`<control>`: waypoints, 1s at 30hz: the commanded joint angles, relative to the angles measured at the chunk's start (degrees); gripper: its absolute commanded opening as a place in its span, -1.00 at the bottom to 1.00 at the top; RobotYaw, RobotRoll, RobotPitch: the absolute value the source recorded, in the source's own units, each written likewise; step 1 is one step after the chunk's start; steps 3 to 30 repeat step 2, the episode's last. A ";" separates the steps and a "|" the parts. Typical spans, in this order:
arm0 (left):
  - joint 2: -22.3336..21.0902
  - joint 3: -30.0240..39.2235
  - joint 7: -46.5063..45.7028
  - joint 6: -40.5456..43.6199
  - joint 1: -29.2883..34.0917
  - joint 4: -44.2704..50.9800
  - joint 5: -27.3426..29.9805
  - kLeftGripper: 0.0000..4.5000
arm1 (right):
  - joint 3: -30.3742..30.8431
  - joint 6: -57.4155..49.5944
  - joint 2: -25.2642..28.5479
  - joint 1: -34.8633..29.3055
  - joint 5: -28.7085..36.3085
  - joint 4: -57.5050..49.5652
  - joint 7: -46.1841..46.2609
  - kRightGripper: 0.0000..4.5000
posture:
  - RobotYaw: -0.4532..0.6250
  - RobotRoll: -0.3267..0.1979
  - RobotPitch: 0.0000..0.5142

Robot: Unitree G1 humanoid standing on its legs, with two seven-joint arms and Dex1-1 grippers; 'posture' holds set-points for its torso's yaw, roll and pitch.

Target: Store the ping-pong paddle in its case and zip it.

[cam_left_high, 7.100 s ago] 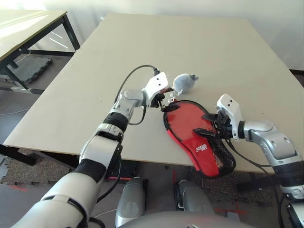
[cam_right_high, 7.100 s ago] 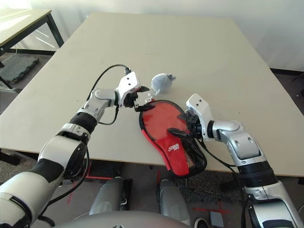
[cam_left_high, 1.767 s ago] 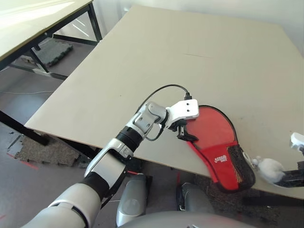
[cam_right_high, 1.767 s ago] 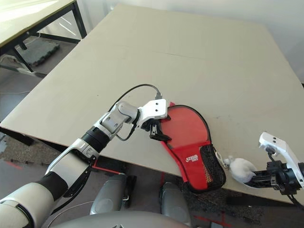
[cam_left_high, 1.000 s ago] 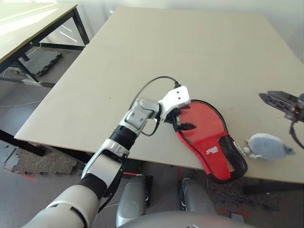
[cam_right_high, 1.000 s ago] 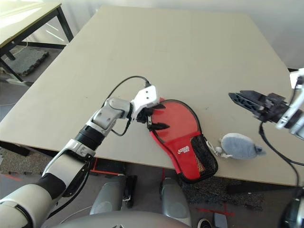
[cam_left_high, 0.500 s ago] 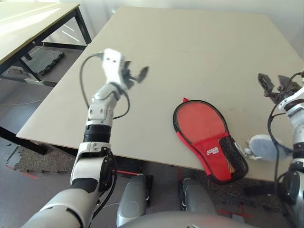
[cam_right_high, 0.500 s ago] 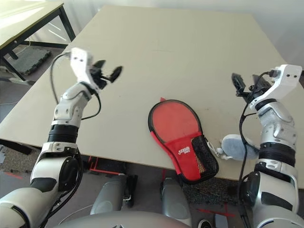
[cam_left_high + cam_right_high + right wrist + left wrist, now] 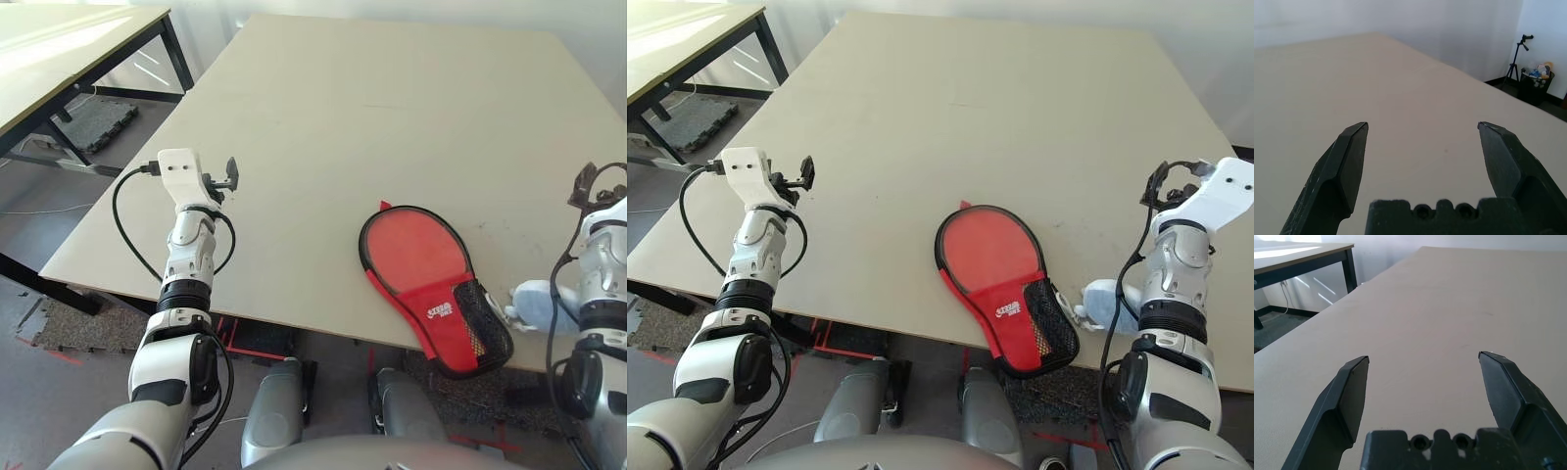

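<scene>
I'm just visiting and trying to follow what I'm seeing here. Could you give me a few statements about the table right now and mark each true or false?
1. The red case lies flat near the table's front edge. True.
2. The left gripper is clamped on the case. False: it is raised off to the side, apart from the case, fingers open and empty.
3. A pale fluffy charm lies beside the narrow mesh end of the case. True.
4. The right gripper is holding the charm. False: it is lifted above the table, open, holding nothing.
5. The case stands upright on its edge. False: it lies flat, red side up.
</scene>
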State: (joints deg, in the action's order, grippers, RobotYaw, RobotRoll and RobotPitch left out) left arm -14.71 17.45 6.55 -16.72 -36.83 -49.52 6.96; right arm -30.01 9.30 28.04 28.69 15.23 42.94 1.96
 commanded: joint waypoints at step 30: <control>-1.55 -0.17 -2.35 -3.62 -2.92 -5.41 -0.89 1.00 | 0.59 -1.40 -1.44 -2.20 0.03 -1.78 0.69 0.98 | -0.15 0.25 -0.68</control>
